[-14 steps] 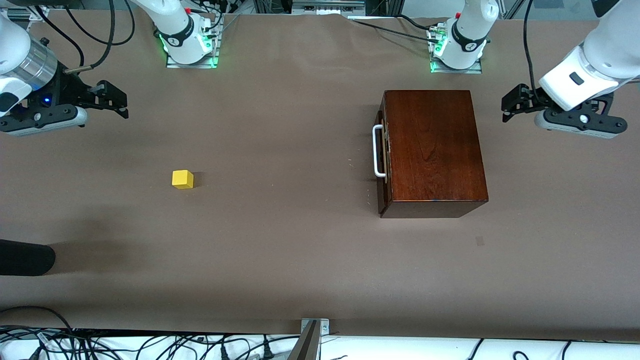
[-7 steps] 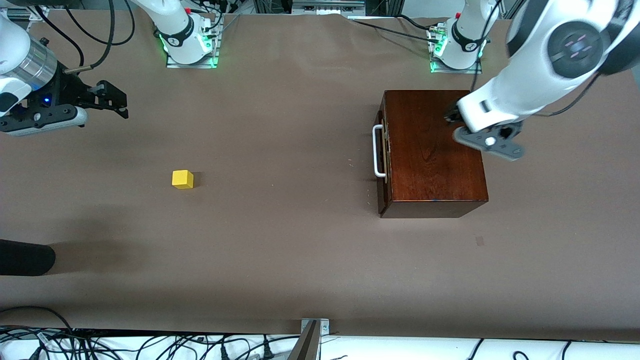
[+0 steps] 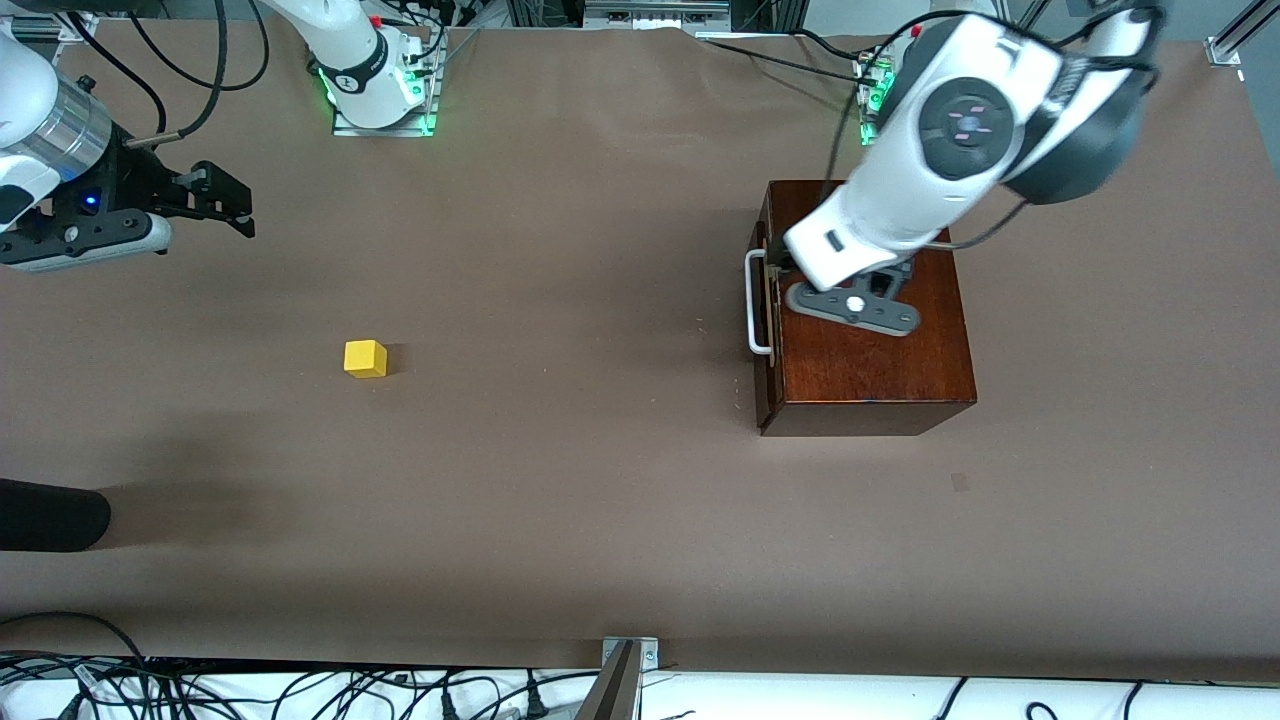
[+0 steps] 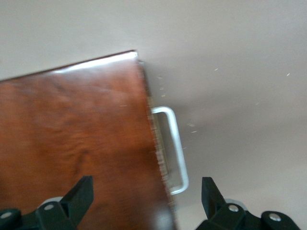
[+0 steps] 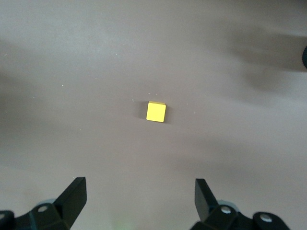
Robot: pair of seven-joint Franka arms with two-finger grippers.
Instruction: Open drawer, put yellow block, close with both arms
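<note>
The front view looks down from high across the surface, facing both arm bases. The left wrist view looks closely down on the box and handle; the right wrist view looks from higher at the yellow block, also seen from the front.

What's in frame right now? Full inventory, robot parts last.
wooden box: 1, glossy mahogany, toward the left arm's end of the table
drawer: 1, dark reddish-brown front, shut in the box
handle: 1, white bar, on the drawer front
yellow block: 1, bright yellow, on the table toward the right arm's end
table: 1, brown cover
left gripper: 1, black, open, over the box's handle edge
right gripper: 1, black, open, waiting above the table, block in its view
</note>
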